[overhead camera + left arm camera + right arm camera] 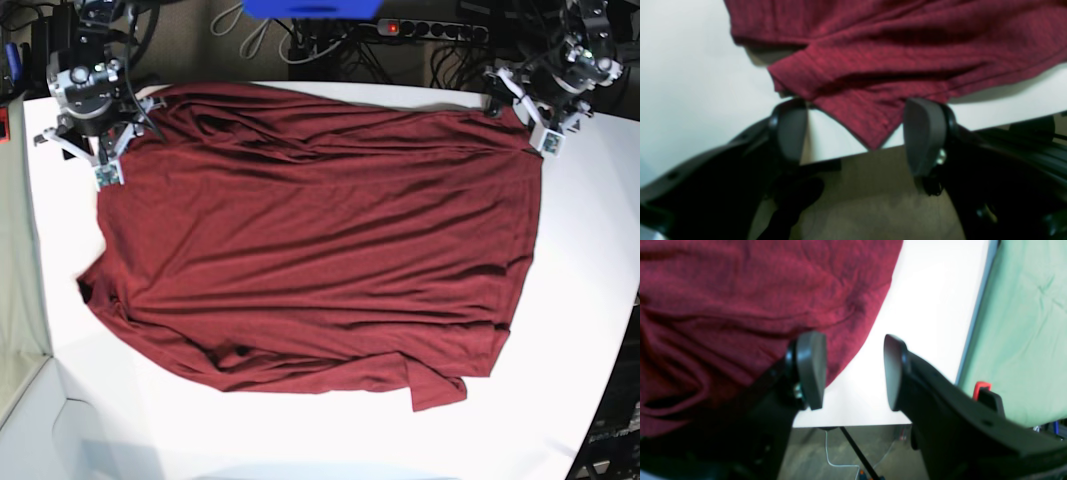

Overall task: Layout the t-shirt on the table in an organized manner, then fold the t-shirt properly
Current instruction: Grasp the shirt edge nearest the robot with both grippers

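The t-shirt (310, 250) lay spread across the middle of the table (590, 300), maroon, wrinkled, its long axis running from 9 o'clock to 3 o'clock in the base view. A loose flap of fabric stuck out from its lower edge toward 5 o'clock. White tabletop showed all round the garment except along the far edge, where the cloth reached the table's rim.

The left gripper (538, 118) stood at the shirt's far corner, at about 2 o'clock in the base view. In the left wrist view the left gripper (857, 133) had its jaws spread wide, with a pointed corner of the shirt lying on the table edge between the pads (923, 133). The fabric was not pinched; the pads stood apart from it on either side.

The right gripper (112, 150) stood at the opposite far corner, at about 10 o'clock. In the right wrist view the right gripper (855, 371) also had its jaws well apart, one pad over the shirt's curved edge, the other over bare table. Nothing was held. A green cloth (1023, 323) hung past the table's edge at 3 o'clock in that view.
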Robot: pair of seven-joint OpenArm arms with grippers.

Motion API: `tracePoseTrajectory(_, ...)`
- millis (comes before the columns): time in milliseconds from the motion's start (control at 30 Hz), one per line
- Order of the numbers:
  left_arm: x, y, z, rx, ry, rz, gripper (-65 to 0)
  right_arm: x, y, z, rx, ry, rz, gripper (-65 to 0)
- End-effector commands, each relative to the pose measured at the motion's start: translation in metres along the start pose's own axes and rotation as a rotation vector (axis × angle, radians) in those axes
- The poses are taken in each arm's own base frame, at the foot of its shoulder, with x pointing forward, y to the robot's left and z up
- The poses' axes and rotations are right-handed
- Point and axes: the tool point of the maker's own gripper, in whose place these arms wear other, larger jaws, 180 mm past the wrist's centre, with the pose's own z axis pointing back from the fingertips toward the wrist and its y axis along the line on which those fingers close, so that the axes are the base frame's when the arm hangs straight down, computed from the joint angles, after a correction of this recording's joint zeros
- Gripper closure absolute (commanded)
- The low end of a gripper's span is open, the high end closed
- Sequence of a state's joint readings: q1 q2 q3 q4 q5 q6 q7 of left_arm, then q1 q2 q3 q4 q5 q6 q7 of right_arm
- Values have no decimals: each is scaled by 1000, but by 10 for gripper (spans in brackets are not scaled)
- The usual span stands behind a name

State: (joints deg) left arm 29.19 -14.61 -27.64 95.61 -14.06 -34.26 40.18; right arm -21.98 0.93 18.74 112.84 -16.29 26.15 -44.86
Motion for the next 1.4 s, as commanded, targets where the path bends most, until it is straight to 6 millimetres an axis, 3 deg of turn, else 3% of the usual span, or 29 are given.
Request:
tracePoseTrajectory(0,-10,-2,1,-6,41,-10,-433,8,-6,3,-19,-34,1,-284)
tracePoseTrajectory(67,-11,-7,0,-21,47,-21,-416,8,-6,3,-19,-34,1,-284)
tracePoseTrajectory(267,-10,-7,-1,-23,46,-22,-124,6,-5,4,-17,-28,1,-284)
tracePoseTrajectory(400,-9,-6,0,-20,45,-25,-8,-2,5,6,2,-9,-15,-284)
tracePoseTrajectory(633,14,17,16,51,-16,-49,-3,-21,25,11,43,38,-43,-284)
tracePoseTrajectory(833,36,34,25,106,-69,-56,-3,-25,33,14,59,46,-56,-284)
tracePoseTrajectory(967,45,36,24,109,-88,-59,-3,-22,38,19,65,39,-71,-284)
tracePoseTrajectory(1100,46,35,23,107,-89,-60,-3,-27,45,21,81,52,-77,-284)
tracePoseTrajectory(1367,47,35,23,106,-92,-61,-3,-18,66,22,132,35,-78,-284)
